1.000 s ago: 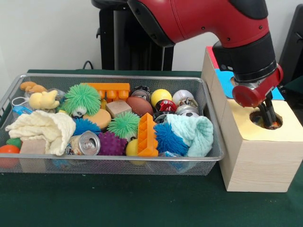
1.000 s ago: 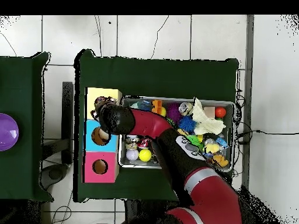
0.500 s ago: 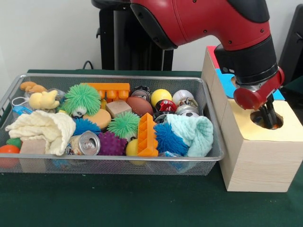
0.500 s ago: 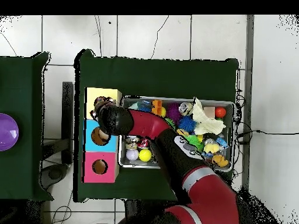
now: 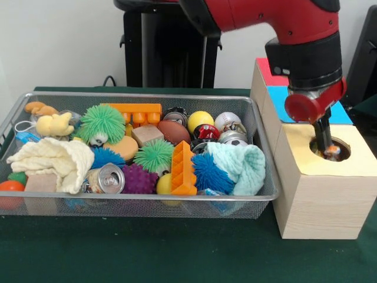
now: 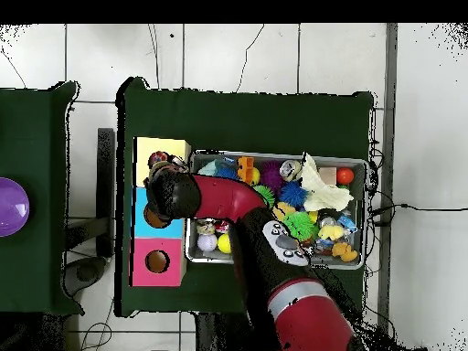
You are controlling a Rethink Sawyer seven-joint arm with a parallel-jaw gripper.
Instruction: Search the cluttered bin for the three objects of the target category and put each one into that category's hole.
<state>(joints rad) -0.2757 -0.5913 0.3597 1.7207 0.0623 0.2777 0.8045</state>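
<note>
The wire mesh bin (image 5: 147, 196) lies left of the boxes, full of spiky balls, blocks, cloths and a silver can (image 5: 110, 178). I cannot pick out any snack packet among this clutter. The yellow-surrounded hole (image 5: 340, 146) tops the nearest pale wooden box (image 5: 321, 194). My gripper (image 5: 324, 143) hangs at a slant with its tips at the hole's left rim. A small orange and white scrap of packet (image 5: 333, 152) shows inside the hole, just below the tips. In the overhead view my wrist (image 6: 172, 194) covers the gripper, between the yellow box (image 6: 163, 146) and the blue box (image 6: 141, 216).
The blue-surrounded box top (image 5: 284, 101) and the red one (image 5: 265, 66) stand behind the yellow one, partly behind my arm. The red box's hole (image 6: 157, 261) shows from overhead. A purple bowl (image 6: 11, 206) sits on a separate table at the left.
My gripper has stayed at about the same height at the yellow hole and shifted slightly toward the bin. The bin's contents have not moved.
</note>
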